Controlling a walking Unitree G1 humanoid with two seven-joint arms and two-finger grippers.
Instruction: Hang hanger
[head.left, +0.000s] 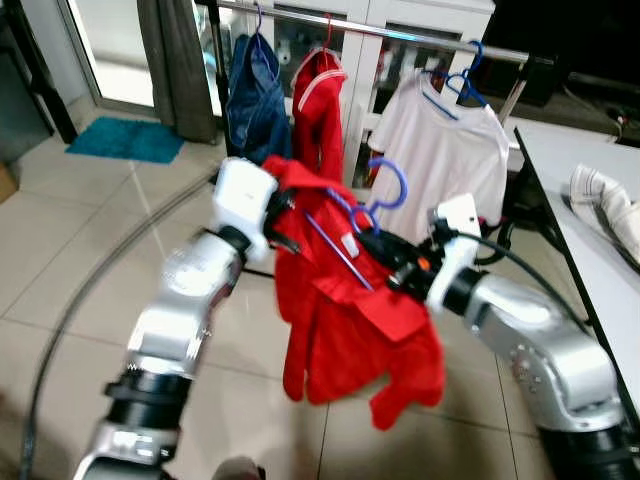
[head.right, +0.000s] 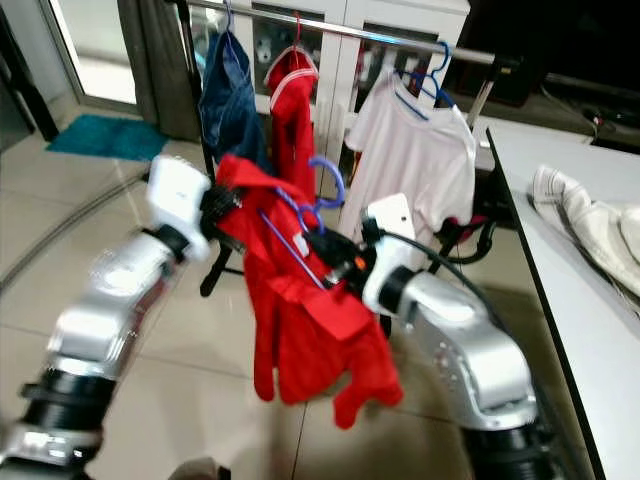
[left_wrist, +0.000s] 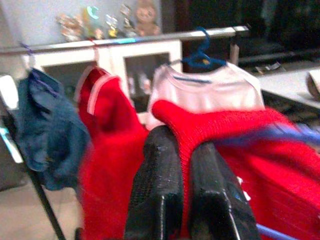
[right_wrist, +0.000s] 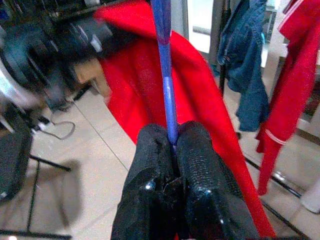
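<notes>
Both my arms are up in front of me, holding a red garment (head.left: 350, 320) on a blue hanger (head.left: 365, 215) just short of the clothes rail (head.left: 400, 35). My left gripper (left_wrist: 185, 165) has its two black fingers pinched tight on a fold of the red cloth at the garment's shoulder, cloth squeezed between the pads. My right gripper (right_wrist: 172, 145) is closed down on the hanger's thin blue bar, fingers touching it on both sides, the bar running straight up out of the grip. The hanger's hook (head.left: 390, 185) sticks up free between my two wrists, below the rail and not on it. The garment droops down toward the tiled floor (head.left: 90, 260). On the rail hang a blue denim piece (head.left: 255, 100), a red top with white trim (head.left: 318, 100) and a white T-shirt (head.left: 440, 150) on its own blue hanger (head.left: 462, 85). White table (head.left: 570, 200) to my right with a rumpled cloth (head.left: 605, 200) lying on it.
</notes>
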